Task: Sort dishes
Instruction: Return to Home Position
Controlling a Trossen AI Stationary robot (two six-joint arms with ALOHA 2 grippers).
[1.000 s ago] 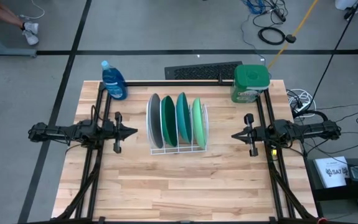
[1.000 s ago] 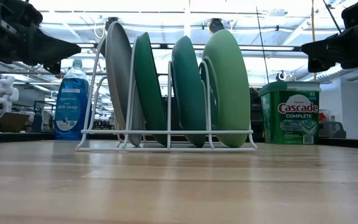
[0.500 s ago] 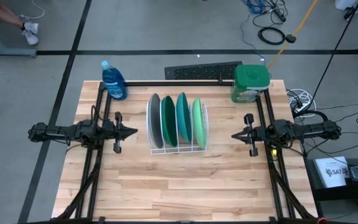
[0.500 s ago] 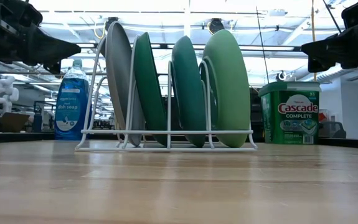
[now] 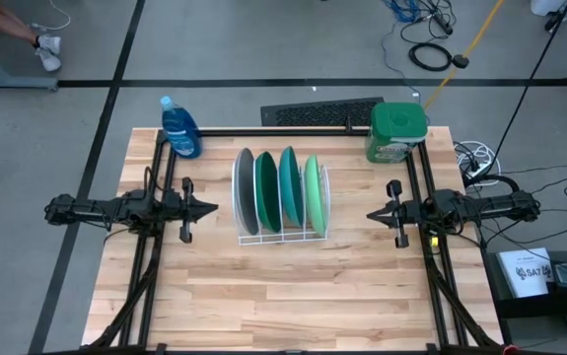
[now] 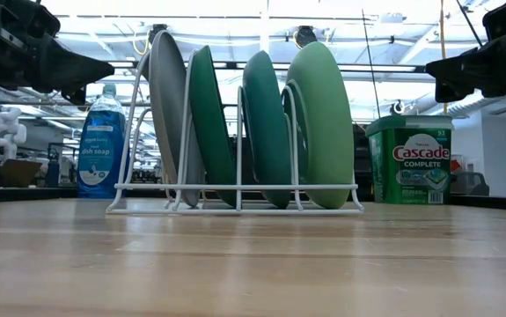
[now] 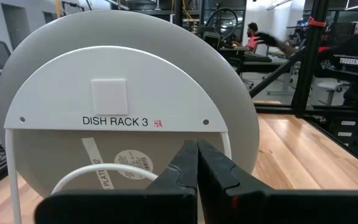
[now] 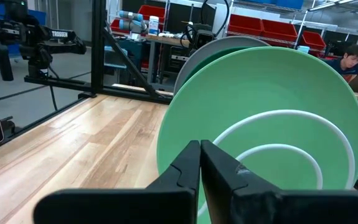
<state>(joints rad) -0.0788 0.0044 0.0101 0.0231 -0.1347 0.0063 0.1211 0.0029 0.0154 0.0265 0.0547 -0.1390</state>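
Since the grey plate [image 5: 245, 189], dark green plate [image 5: 266, 189], teal plate [image 5: 289, 187] and light green plate [image 5: 313, 192] all stand on edge in the rack [image 5: 283, 237], the sorting looks done. Grey faces the left pincer [image 5: 214, 208], light green the right pincer [image 5: 370, 214]. Both hang empty, jaws together, clear of the rack above the tabletop [image 5: 293, 296].

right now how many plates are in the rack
4, all upright in the white wire rack, from the robot's left to right: grey plate, dark green plate, teal plate, light green plate. None appears hidden behind another.
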